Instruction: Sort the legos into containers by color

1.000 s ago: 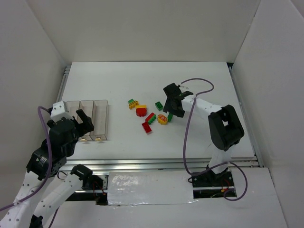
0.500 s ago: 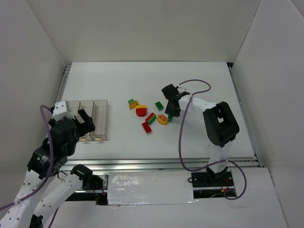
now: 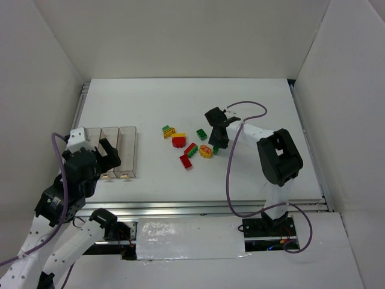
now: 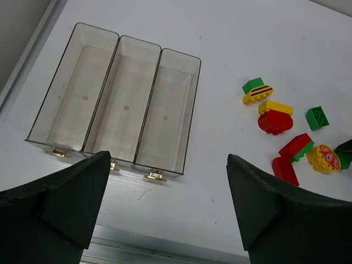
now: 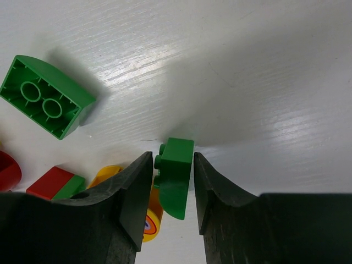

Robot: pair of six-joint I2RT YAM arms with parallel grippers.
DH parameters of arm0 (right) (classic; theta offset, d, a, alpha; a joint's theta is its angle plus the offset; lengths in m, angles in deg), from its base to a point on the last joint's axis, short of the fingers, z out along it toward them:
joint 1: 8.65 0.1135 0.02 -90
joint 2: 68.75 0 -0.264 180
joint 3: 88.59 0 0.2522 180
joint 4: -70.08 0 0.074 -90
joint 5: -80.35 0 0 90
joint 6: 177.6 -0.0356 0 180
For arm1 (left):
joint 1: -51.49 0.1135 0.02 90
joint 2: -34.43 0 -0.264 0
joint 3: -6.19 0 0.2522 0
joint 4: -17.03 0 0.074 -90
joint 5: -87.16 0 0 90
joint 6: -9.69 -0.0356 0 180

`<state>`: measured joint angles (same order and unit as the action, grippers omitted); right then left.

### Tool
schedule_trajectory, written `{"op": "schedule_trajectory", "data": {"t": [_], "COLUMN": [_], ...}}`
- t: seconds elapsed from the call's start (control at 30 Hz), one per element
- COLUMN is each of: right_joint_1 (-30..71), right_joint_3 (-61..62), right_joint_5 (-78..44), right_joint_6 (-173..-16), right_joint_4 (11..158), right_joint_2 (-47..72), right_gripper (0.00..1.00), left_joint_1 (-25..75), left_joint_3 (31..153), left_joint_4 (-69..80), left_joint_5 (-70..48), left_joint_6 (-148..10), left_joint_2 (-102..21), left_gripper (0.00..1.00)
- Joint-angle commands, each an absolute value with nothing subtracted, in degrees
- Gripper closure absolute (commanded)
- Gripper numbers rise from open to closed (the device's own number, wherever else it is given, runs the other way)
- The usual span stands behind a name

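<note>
Loose legos lie mid-table: a green and yellow pair [image 3: 168, 130], a red dome under a yellow piece [image 3: 178, 139], a green brick [image 3: 201, 133], red pieces [image 3: 186, 158] and a round yellow one [image 3: 206, 151]. My right gripper [image 3: 216, 143] reaches down among them. In the right wrist view its jaws [image 5: 171, 157] are shut on a small green lego [image 5: 176, 179] standing on its side on the table. The three clear containers [image 3: 111, 150] sit at the left with nothing inside [image 4: 147, 110]. My left gripper [image 4: 168, 159] hangs wide open above their near end.
An upside-down green brick [image 5: 47, 103], a red and green piece [image 5: 55, 183] and the round yellow piece [image 5: 148, 220] lie close to my right fingers. A metal rail [image 4: 137, 247] runs along the table's near edge. White walls enclose the table [image 3: 271, 174].
My right gripper shifted slightly left and closed its jaws onto the small green lego. The left arm barely moved.
</note>
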<state>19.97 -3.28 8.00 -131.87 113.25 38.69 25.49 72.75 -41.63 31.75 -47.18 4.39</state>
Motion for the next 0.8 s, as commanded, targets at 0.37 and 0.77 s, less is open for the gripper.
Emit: {"op": "schedule_trajectory", "data": {"t": [0.37, 0.77], "right_joint_1": [19.29, 36.33], "right_joint_3": [-6.44, -10.49], "right_joint_5": [12.05, 16.09], "right_joint_6": [-131.37, -137.95], "right_joint_4": [111.79, 112.84], "right_joint_2": [33.48, 2.11], "right_gripper": [1.0, 1.0], "left_joint_1": [25.83, 25.48], "left_joint_3": [73.22, 64.71], "left_joint_4": [-39.8, -7.14], "left_joint_5": [31.52, -18.11], "left_joint_6": [-48.31, -32.6], "left_joint_2": [3.67, -2.74], "left_gripper": [0.0, 0.03]}}
